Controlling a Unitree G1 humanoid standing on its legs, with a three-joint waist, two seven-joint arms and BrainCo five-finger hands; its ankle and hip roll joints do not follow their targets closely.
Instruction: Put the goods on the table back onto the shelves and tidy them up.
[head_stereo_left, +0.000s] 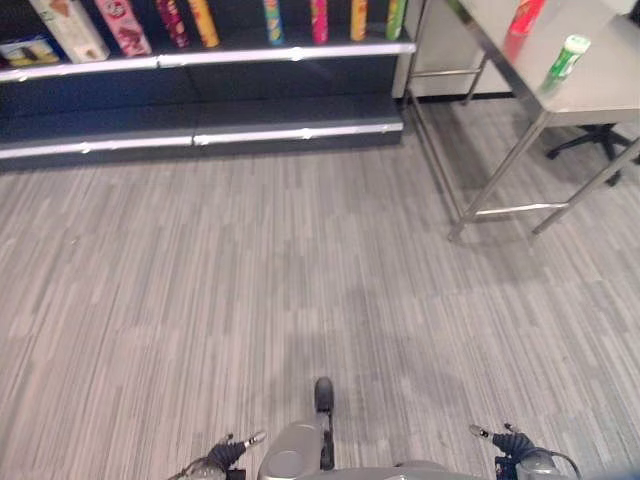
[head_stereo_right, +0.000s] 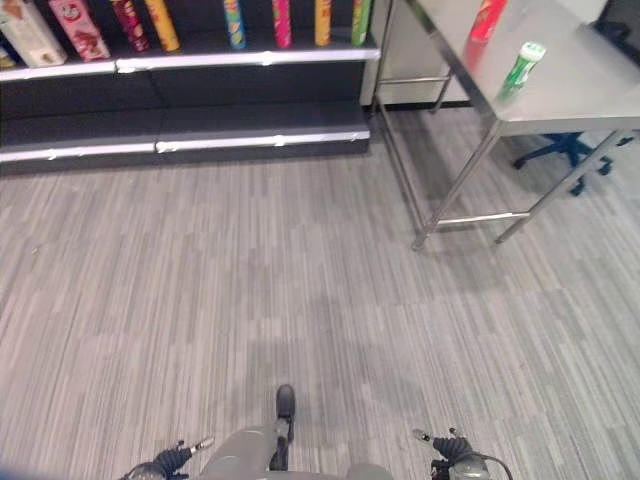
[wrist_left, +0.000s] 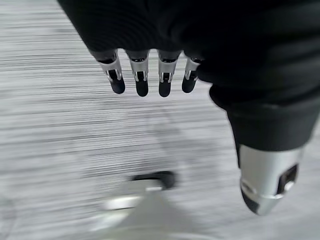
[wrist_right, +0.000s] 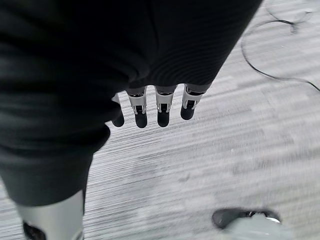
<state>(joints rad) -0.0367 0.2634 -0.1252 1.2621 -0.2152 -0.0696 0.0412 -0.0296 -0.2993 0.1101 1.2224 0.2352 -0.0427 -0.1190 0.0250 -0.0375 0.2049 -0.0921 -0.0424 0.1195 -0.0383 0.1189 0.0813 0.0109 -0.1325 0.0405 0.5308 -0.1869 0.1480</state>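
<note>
Green bottle (head_stereo_left: 566, 57) on steel table (head_stereo_left: 610, 90), far from both empty, slack-fingered robot hands (wrist_left: 150, 75).

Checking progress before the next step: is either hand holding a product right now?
No. The left hand and right hand both hang with straight fingers over bare floor, holding nothing.

Left hand (wrist_left: 150, 75): silver fingers, dark tips, dark ribbed cover.
Right hand (wrist_right: 150, 107): silver fingers, dark tips, dark ribbed cover.
</note>
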